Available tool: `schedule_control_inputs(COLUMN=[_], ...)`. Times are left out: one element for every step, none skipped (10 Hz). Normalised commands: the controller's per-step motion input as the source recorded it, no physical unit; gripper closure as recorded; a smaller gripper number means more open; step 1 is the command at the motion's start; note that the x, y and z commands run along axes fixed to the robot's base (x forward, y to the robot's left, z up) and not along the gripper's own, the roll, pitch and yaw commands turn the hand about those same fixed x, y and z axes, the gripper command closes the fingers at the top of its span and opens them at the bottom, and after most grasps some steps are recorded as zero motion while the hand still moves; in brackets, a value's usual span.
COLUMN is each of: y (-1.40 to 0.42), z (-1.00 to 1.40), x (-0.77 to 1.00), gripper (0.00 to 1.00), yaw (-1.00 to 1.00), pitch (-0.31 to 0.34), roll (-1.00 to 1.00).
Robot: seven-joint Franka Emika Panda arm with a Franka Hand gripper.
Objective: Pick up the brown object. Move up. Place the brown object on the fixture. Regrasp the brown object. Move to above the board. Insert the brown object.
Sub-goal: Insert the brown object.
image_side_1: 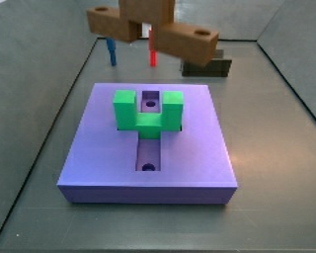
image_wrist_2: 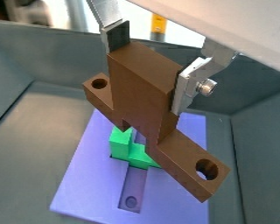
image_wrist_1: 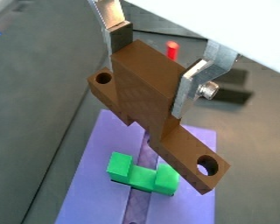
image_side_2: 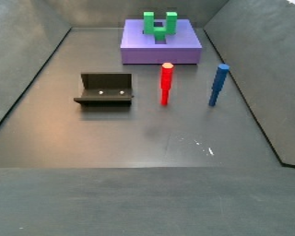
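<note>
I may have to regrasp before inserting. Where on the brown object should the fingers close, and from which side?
Keep the gripper where it is: on the brown object's upright middle tab, from above. That tab has flat faces for the pads; the crossbar arms with round holes hang free above the board.

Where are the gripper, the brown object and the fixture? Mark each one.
gripper (image_wrist_2: 154, 68): a wrist view, midway between its fingertips, shut on the brown piece.
brown object (image_wrist_1: 149, 86): a wrist view, its broad upper face.
fixture (image_side_2: 103, 89): a side view, its back wall.
</note>
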Motion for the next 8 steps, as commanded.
schedule_control_inputs(y=[0.0,0.0,0.0,0.0,0.0,0.0,-0.05,-0.05], z=[-0.31,-0.23,-0.19,-0.15,-0.14,-0.13,-0.08,-0.07], x=[0.0,0.0,0.0,0.0,0.0,0.0,0.0,0.0], gripper=[1.0,1.0,1.0,1.0,1.0,1.0,1.0,1.0], yaw=[-1.0,-1.0,-1.0,-1.0,-1.0,-1.0,-1.0,-1.0], pitch=[-0.124,-0.096,-0.07,-0.054,-0.046,-0.039,-0.051,-0.051], roll=[-0.06,-0.02,0.0,0.0,0.0,0.0,0.0,0.0])
